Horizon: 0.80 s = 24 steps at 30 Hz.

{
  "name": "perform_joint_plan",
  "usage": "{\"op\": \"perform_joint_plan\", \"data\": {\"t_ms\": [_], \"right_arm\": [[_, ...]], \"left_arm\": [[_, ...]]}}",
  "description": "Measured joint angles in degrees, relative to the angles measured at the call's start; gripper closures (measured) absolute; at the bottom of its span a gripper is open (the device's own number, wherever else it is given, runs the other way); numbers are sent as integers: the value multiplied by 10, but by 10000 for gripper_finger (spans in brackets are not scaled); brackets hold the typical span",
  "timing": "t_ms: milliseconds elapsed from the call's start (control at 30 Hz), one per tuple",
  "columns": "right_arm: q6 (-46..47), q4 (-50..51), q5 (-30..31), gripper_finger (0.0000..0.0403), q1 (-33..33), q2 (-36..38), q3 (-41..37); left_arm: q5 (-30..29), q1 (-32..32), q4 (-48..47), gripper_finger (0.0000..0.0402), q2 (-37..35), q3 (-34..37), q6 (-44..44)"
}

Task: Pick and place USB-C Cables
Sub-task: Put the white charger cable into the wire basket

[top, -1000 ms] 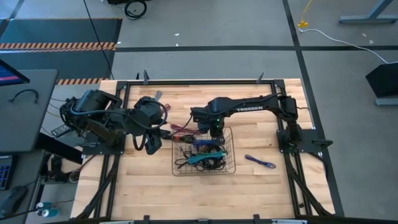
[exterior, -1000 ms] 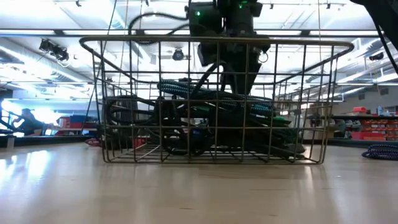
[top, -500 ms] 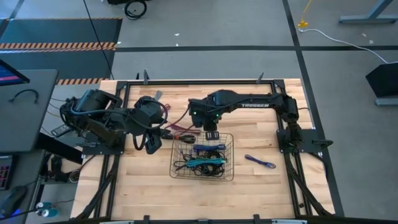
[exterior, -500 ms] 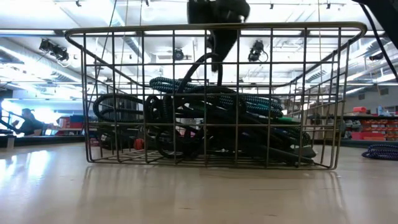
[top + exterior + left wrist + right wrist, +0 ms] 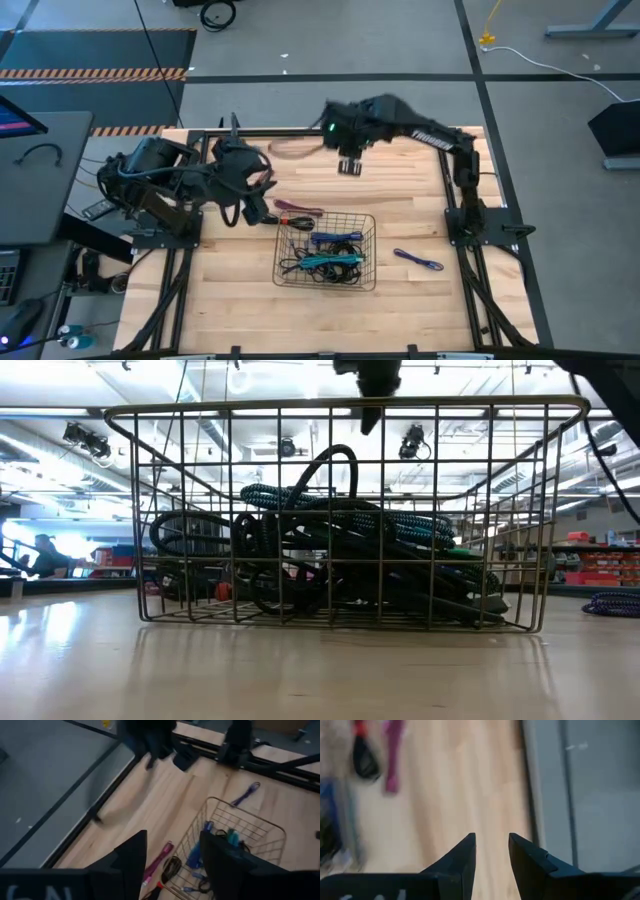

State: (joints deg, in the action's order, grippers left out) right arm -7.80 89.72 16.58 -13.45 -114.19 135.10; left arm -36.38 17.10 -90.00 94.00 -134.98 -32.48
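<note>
A wire mesh basket stands mid-table and holds several USB-C cables: teal, blue and black, seen piled in the low view. One black loop stands up from the pile. A magenta cable and a black coil lie on the wood just left of the basket, and a purple cable lies to its right. My right gripper hangs open high over the table's far side, holding nothing. My left gripper is open above the magenta cable.
A black frame runs around the wooden table top. The two arm bases stand at the left and right edges. Bare wood lies in front of the basket.
My right gripper has risen out of the basket and swung toward the table's far edge, tipping more level. The basket shifted a little toward the near edge as the gripper left, and a black cable loop now stands up inside it. My left gripper has turned slightly and moved a little toward the far edge.
</note>
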Motion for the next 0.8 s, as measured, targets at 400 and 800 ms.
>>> {"op": "perform_joint_plan", "data": {"t_ms": [400, 800], "right_arm": [[66, -5, 2, 281, -188, 167, -15], [39, -18, -2, 282, -276, 287, -15]], "left_arm": [[1, -45, 0, 214, 0, 0, 32], [-29, -159, 0, 214, -1, 19, 76]]}}
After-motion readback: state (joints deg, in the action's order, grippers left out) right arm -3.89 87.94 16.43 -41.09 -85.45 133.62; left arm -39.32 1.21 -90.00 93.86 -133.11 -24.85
